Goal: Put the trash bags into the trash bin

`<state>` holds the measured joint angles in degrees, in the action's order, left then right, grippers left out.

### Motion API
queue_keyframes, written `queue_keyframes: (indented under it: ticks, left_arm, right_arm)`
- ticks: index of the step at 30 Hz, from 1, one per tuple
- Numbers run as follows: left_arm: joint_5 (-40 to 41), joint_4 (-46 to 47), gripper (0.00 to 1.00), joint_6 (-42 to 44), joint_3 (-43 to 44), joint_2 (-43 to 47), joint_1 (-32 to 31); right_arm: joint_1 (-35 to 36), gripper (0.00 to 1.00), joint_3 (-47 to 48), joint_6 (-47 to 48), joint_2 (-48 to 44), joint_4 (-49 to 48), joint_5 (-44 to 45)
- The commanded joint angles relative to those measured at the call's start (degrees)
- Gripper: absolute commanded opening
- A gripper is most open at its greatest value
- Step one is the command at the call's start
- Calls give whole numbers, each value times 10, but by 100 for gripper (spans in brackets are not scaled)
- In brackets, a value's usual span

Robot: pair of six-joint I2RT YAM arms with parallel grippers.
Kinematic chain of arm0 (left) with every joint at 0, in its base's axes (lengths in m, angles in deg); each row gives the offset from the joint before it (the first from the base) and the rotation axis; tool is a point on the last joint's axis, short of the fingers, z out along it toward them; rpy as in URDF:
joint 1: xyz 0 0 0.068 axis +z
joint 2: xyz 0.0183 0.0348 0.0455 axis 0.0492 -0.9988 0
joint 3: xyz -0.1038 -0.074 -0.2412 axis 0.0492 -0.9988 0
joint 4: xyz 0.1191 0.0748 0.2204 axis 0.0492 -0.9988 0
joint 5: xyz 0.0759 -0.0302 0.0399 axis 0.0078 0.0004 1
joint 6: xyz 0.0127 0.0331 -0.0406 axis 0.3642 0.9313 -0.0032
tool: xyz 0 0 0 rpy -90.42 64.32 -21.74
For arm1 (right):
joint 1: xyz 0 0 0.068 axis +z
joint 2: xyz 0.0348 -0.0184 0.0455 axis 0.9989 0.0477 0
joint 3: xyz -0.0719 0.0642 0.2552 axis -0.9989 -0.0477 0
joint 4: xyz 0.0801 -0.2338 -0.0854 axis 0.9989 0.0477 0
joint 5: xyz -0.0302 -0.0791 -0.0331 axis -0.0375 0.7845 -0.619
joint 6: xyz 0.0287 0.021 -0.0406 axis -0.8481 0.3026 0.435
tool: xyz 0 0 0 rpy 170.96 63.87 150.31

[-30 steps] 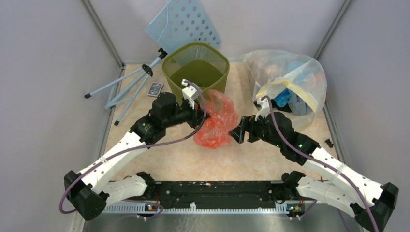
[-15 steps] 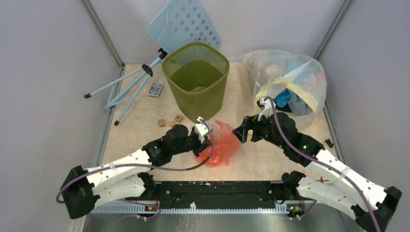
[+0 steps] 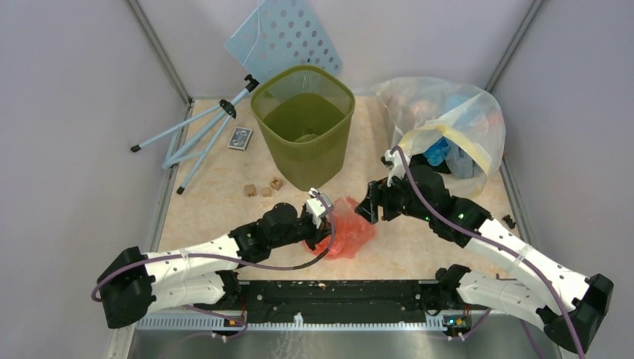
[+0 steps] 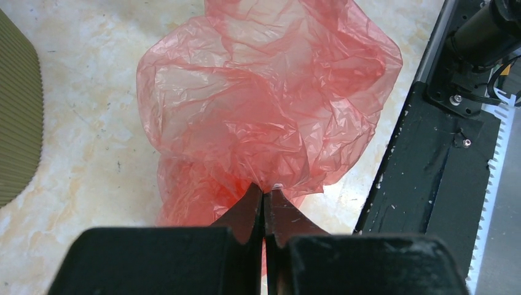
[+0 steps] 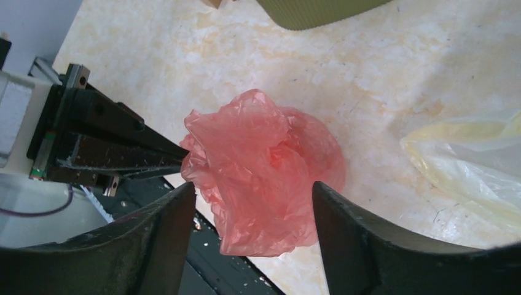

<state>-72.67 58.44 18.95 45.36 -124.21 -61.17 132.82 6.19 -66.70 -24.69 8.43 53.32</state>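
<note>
My left gripper [image 4: 264, 204] pinches shut on the crinkly orange-red plastic trash bag [image 4: 264, 104], lying at 6 o'clock from the olive-green mesh plastic trash bin [image 3: 301, 153] (right gripper [image 5: 252, 190] wide open, empty, above it), so next I'd close my right gripper on the bag and let go with the left.

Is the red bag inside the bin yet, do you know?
Out: the trash bag, pinched by the left gripper, lies on the table before the trash bin.
</note>
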Motion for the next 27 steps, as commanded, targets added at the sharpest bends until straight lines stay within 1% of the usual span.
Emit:
queue_keyframes:
  ticks: [1, 5, 7, 8, 9, 10, 11, 12, 13, 15, 16, 18, 20, 23, 27]
  left_arm:
    - [-10, 45, 1, -19, -10, 5, -3]
    - [-17, 40, 4, -25, -13, 11, -3]
    - [-12, 29, 6, -31, -12, 12, -3]
    - [-6, 21, 9, -36, -10, 12, -2]
    - [6, 10, 15, -42, -6, 11, -3]
    - [26, -4, 25, -51, -1, 10, -3]
    - [55, -22, 37, -67, 5, 8, -3]
    - [111, -40, 52, -96, 11, 5, -3]
    - [152, -53, 63, -116, 15, 2, -2]
    - [210, -74, 81, -148, 23, -2, -2]
    - [217, -77, 87, -159, 24, -2, -2]
    - [226, -71, 94, -175, 19, -1, -1]
    - [224, -60, 98, -192, 8, -8, 7]
    - [183, -28, 99, -202, -8, -43, 45]
    - [102, 29, 96, -197, -11, -97, 113]
  right_arm:
    - [-3, 61, 28, 20, 19, 9, -44]
    - [-4, 42, 28, 22, 39, 13, -47]
    - [-4, 22, 27, 20, 40, 8, -50]
    - [-4, 13, 28, 20, 38, 6, -47]
    - [-4, 5, 30, 20, 36, 7, -40]
    - [-4, 0, 33, 18, 34, 8, -29]
    - [-4, 0, 36, 17, 29, 11, -15]
    - [-4, 0, 40, 14, 23, 14, 6]
    - [-4, 0, 46, 10, 17, 19, 25]
    - [-3, 0, 64, 5, 1, 33, 72]
    - [-4, 0, 75, 5, -8, 38, 90]
    - [-4, 0, 99, 9, -26, 49, 112]
    - [-4, 0, 123, 26, -46, 43, 88]
    - [-4, 0, 155, 35, -64, 23, 3]
    - [-3, 0, 190, 34, -34, 27, -110]
